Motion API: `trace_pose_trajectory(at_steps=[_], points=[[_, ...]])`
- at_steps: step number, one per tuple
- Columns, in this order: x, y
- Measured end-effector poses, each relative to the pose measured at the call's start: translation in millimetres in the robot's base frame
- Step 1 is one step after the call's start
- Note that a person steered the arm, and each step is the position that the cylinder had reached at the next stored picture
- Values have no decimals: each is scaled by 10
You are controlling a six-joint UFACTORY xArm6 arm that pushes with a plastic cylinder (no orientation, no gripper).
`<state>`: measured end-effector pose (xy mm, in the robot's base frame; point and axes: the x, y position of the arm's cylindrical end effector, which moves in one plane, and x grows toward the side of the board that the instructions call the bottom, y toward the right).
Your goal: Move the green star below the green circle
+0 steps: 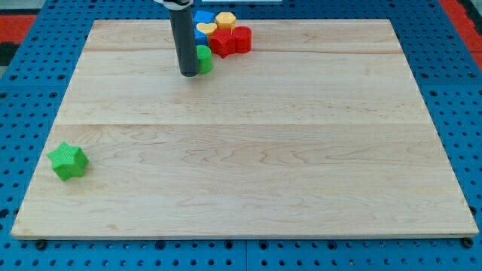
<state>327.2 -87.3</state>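
Pale wooden board [248, 150] with fine grain, on a blue perforated base [452, 75]. Bright green star [68, 160] near the left edge. Green circle [204, 58], red blocks [230, 41], yellow heart [205, 30], yellow hexagon [225, 19], blue block [202, 16] by the top edge. Dark grey rod [184, 41].

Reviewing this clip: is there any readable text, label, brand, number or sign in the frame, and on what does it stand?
None. No text shows on the wooden board, the blue perforated base, the green star, the green circle, the clustered blocks at the view's top, or the rod. My tip rests beside the green circle.
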Motion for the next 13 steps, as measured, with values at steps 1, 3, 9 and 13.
trace_pose_trajectory(at_steps=[1,3,9,13], points=[[-95,82],[-14,94],[2591,-2144],[1920,-730]])
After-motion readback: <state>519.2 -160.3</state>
